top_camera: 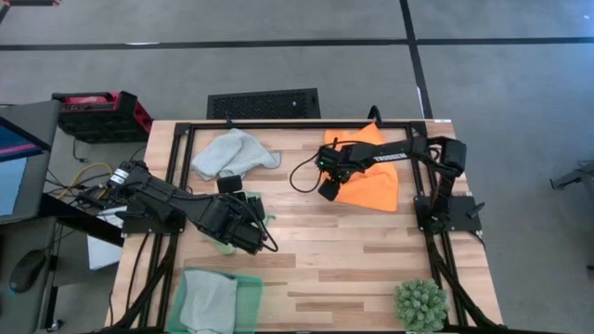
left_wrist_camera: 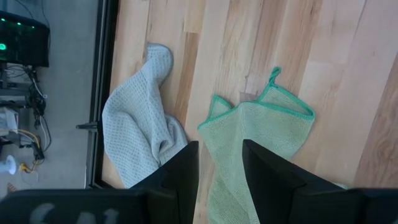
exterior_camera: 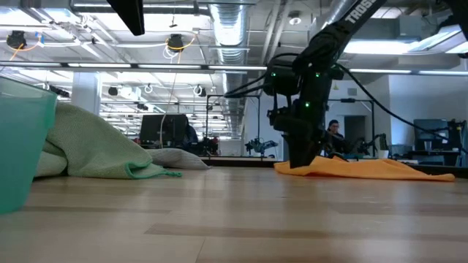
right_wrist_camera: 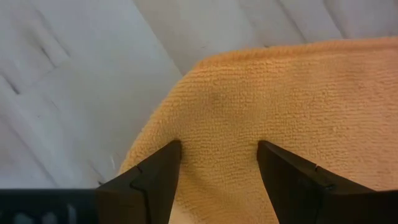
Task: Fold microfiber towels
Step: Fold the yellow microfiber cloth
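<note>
The orange towel (top_camera: 371, 181) lies flat at the far right of the table. My right gripper (top_camera: 328, 192) is open and stands down at the towel's near-left corner (right_wrist_camera: 186, 81). The light green towel (left_wrist_camera: 261, 124) lies crumpled at the left middle, mostly under my left arm in the high view (top_camera: 225, 247). My left gripper (left_wrist_camera: 217, 168) is open above it, one finger over each side of it, and touches nothing that I can see. A pale grey-blue towel (top_camera: 232, 153) lies bunched at the far left. Another pale towel (top_camera: 204, 299) lies in the green tray. My right gripper comes at the orange towel from above, pointing down. Its open fingertips (right_wrist_camera: 165, 155) stand on the towel's top, just inside the near-left corner (exterior_camera: 289, 167). The cloth between the fingers lies flat on the table, not gathered or lifted.
The green translucent tray (top_camera: 249, 301) stands at the near left corner and shows close up in the low view (exterior_camera: 22, 146). A small spiky green plant (top_camera: 422, 304) stands at the near right. Bare wood lies between the two arms in the middle of the table.
</note>
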{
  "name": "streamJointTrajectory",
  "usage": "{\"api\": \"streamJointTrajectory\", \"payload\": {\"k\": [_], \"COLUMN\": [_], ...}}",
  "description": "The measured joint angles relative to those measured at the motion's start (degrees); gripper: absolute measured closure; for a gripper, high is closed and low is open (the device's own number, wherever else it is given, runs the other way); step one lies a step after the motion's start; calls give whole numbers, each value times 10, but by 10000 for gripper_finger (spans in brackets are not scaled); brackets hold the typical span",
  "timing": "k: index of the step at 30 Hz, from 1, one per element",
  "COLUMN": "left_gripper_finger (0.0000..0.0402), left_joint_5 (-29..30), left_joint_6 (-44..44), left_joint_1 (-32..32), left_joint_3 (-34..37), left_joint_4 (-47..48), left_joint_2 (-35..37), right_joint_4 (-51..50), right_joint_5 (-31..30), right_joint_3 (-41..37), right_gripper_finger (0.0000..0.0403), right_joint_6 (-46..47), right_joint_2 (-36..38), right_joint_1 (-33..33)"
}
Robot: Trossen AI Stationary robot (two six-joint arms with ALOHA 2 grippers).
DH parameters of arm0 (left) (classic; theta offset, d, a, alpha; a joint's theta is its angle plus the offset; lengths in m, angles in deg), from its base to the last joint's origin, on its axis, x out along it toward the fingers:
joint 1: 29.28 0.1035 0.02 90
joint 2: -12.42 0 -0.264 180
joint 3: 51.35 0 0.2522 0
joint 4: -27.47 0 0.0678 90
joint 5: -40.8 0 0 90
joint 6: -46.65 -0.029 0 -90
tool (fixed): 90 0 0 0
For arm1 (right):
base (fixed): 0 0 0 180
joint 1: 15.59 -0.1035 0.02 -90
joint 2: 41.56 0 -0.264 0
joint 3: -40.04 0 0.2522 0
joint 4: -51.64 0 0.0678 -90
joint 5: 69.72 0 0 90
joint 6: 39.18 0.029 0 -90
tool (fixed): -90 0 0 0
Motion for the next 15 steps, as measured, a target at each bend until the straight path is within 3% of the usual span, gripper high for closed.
{"api": "streamJointTrajectory", "payload": {"k": [15], "left_gripper_finger": [285], "left_joint_5": [0], "left_joint_6": [0], "left_joint_1": [0], "left_joint_3": [0], "left_joint_4": [0], "left_joint_2": [0], "right_joint_4": [63], "right_joint_5": [52], "right_joint_3": [-2], "right_gripper_finger": [163], "right_joint_6": [6], "right_joint_2": [-3], "right_joint_1": [-80]}}
